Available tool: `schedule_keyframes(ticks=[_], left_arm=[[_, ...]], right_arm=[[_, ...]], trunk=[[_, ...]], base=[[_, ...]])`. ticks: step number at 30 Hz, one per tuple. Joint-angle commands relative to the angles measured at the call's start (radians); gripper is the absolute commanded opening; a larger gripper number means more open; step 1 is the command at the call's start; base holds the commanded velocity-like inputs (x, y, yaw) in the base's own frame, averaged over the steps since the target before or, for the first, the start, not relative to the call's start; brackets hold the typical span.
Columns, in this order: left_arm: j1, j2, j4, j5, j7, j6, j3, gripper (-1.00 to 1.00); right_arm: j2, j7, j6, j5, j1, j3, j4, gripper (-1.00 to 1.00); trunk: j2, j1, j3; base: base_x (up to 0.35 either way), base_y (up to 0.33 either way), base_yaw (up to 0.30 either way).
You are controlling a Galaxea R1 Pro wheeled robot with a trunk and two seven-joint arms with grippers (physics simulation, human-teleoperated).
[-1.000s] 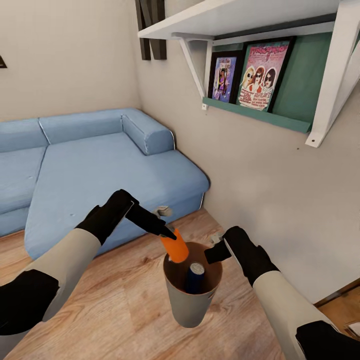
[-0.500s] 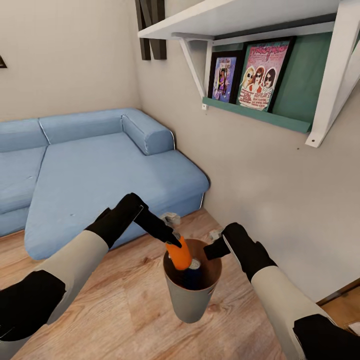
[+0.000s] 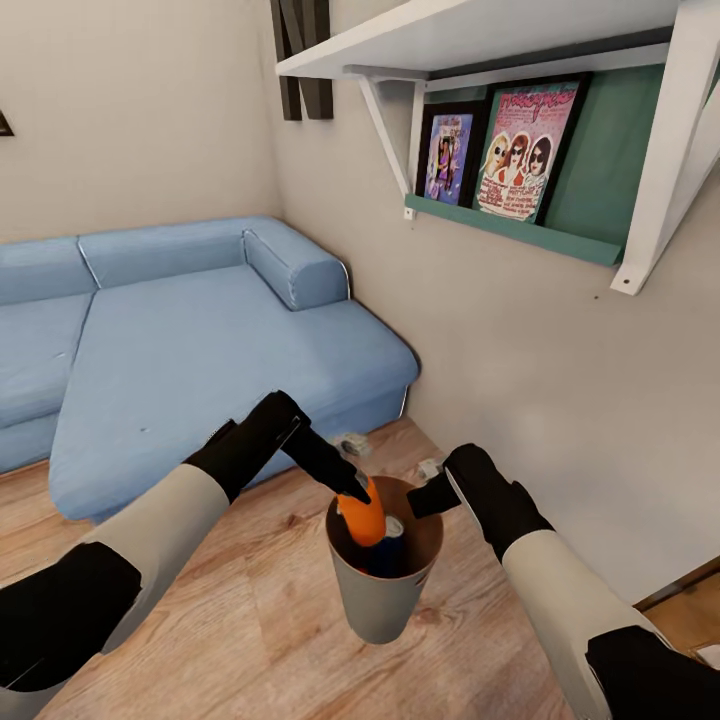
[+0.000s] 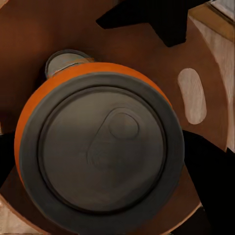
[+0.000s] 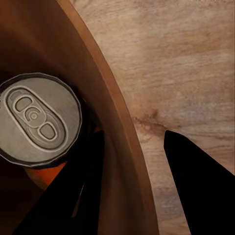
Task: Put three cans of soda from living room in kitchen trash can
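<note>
Two cans sit inside the tash can (image 3: 382,598): an orange can (image 3: 364,518) and a dark blue can (image 3: 391,545), the orange one leaning against the inner wall on the robot's left side, the blue one lower and just beside it. Head view: the left gripper (image 3: 350,487) reaches down to the bin's rim with its fingertips at the upper end of the orange can, which is tilted and already mostly below the rim. Left wrist view: the grey end of the orange can (image 4: 100,152) lies directly between the two dark fingers (image 4: 208,176), close to the camera; a second silver-topped can (image 4: 63,61) shows beyond it, deeper in the copper-brown interior (image 4: 147,54). Contact between fingers and can is hidden at the picture's edges, so I cannot tell whether the left jaws pinch the can or have parted from it.

Right gripper (image 3: 428,497) is open around the tash can's rim on the robot's right side. Right wrist view: one finger (image 5: 78,191) lies inside the brown wall (image 5: 117,147), the other finger (image 5: 200,181) outside it over the floor, so the jaws are open around the wall. A silver can top (image 5: 36,117) sits inside, with a patch of orange beneath it.

Tash can stands on the wood plank floor (image 3: 230,620), near the blue sofa (image 3: 180,340). White shelf (image 3: 480,30) with two framed posters (image 3: 500,145) on the wall at right
</note>
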Motion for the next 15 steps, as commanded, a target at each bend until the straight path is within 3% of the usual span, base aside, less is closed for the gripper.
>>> schedule_keyframes(ticks=[1, 3, 7, 15], left_arm=[[0.0, -0.002, 0.0, -0.001, 0.001, 0.0, -0.005, -1.0], [0.0, -0.007, 0.0, -0.001, 0.001, 0.0, -0.019, -1.0], [0.0, -0.018, 0.0, -0.001, 0.001, 0.0, -0.089, -1.0], [0.001, -0.028, 0.001, -0.002, 0.002, 0.0, -0.117, -1.0]], right_arm=[[0.0, -0.001, 0.004, -0.023, -0.002, 0.0, 0.0, -1.0], [-0.001, -0.001, 0.004, -0.023, -0.006, -0.002, 0.004, -1.0], [-0.002, -0.001, 0.004, -0.023, -0.015, -0.005, 0.017, -1.0], [-0.001, -0.001, 0.004, -0.023, -0.021, -0.007, 0.026, -1.0]], trunk=[[0.0, 0.0, 0.0], [0.0, 0.0, 0.0], [0.0, 0.0, 0.0], [0.0, 0.0, 0.0]], base=[[0.0, 0.0, 0.0], [0.0, 0.0, 0.0], [0.0, 0.0, 0.0], [0.0, 0.0, 0.0]])
